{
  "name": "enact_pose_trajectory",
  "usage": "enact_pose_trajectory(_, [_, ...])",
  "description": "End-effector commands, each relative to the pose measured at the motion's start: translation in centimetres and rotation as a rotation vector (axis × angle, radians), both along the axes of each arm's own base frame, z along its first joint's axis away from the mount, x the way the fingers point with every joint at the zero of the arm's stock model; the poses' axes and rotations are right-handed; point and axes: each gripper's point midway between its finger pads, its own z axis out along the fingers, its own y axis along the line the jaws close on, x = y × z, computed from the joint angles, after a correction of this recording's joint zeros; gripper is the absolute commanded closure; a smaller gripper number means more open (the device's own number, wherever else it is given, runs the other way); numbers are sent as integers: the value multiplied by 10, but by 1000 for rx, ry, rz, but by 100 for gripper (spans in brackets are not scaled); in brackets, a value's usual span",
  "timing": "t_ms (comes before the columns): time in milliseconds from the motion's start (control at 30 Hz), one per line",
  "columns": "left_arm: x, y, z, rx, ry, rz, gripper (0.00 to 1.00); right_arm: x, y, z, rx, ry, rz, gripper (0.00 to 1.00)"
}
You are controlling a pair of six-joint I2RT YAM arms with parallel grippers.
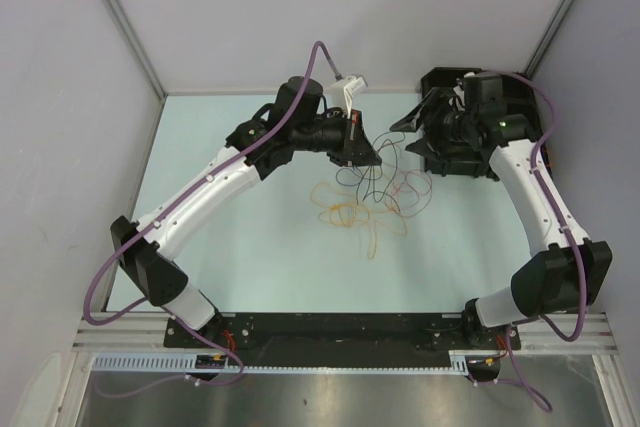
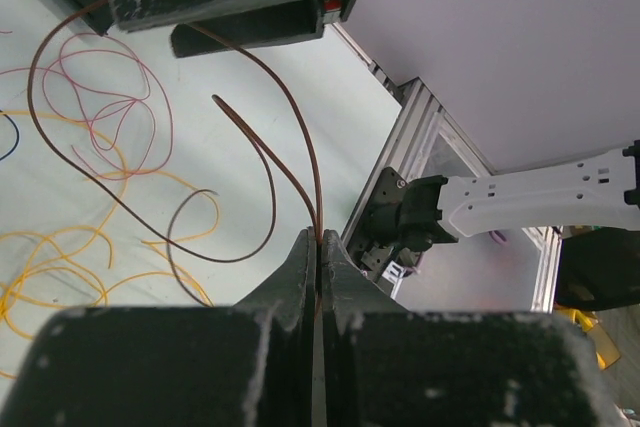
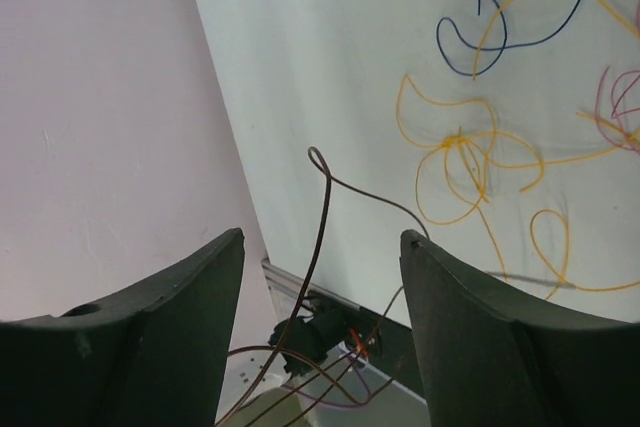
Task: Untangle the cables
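On the table (image 1: 250, 267), curly cables (image 1: 365, 202) tangled, left pincer (image 2: 317, 247) clenched on brown cable (image 2: 316, 197), right pincer (image 3: 322, 247) gaping.

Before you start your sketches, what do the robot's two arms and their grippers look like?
The left arm and right arm have white shells dotted with small screws, linked by black joints. A thick purple hose runs along each. The left gripper and right gripper are matt black with broad, wedge-shaped fingers. A green light glows near the right wrist.

The cables (image 3: 455, 137) look smooth and plastic-coated, the table (image 1: 250, 247) matt, the left claw (image 2: 317, 247) scuffed black plastic.
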Motion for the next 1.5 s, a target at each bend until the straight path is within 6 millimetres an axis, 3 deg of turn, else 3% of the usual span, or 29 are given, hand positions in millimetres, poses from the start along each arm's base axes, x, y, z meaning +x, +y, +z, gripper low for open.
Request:
enact_pose_trajectory(0, [-8,0,38,-85,-71,-32,100,8,14,2,50,-8,23,39])
enact_pose_trajectory(67, [-7,0,38,-87,-73,-29,100,12,17,1,61,-11,32,46])
enact_pose_trajectory(167, [-8,1,39,-93,-74,-27,100,15,20,2,76,-14,42,65])
enact_pose_trajectory(267, [-11,3,39,-98,-74,-26,100,18,21,3,85,-16,46,99])
enact_pose_trajectory(333, [-12,4,37,-94,-72,-22,94,21,20,8,90,-27,46,100])
enact_pose_trajectory(400, [-11,9,35,-75,-80,-6,69,28,15,25,85,-74,38,100])
enact_pose_trajectory(433, [-11,13,30,-58,-79,6,41,30,11,31,74,-91,39,100])
enact_pose_trajectory(467, [-15,19,30,-48,-87,14,26,34,7,40,67,-117,35,100])
enact_pose_trajectory(533, [-15,28,18,-14,-86,55,3,43,-6,70,45,-201,27,100])
enact_pose_trajectory(567, [-20,37,24,-23,-107,69,0,46,-12,80,35,-225,15,100])
enact_pose_trajectory(600, [-21,41,21,-16,-108,81,0,51,-23,82,23,-222,-7,100])
enact_pose_trajectory(633, [-22,45,8,6,-97,98,0,54,-29,107,14,-292,-12,100])
enact_pose_trajectory(667, [-27,52,13,-4,-108,114,0,56,-34,113,8,-305,-22,100])
enact_pose_trajectory(700, [-29,56,-2,19,-85,122,0,59,-40,117,2,-309,-32,100])
enact_pose_trajectory(733, [-31,60,-3,15,-82,137,0,61,-48,133,-6,-350,-45,100])
enact_pose_trajectory(867, [-43,73,-12,1,-62,162,0,70,-69,164,-22,-423,-82,100])
enact_pose_trajectory(933, [-48,81,-13,4,-69,177,0,78,-80,173,-22,-441,-105,100])
enact_pose_trajectory(967, [-45,85,-14,15,-81,204,0,76,-82,193,-12,-489,-108,100])
enact_pose_trajectory(1133, [-42,97,-13,53,-129,238,0,86,-110,238,40,-602,-171,100])
enact_pose_trajectory(1300, [-35,101,-7,82,-174,259,0,93,-156,277,69,-739,-283,100])
enact_pose_trajectory(1467, [-28,107,-6,128,-212,274,0,86,-195,315,59,-883,-372,100])
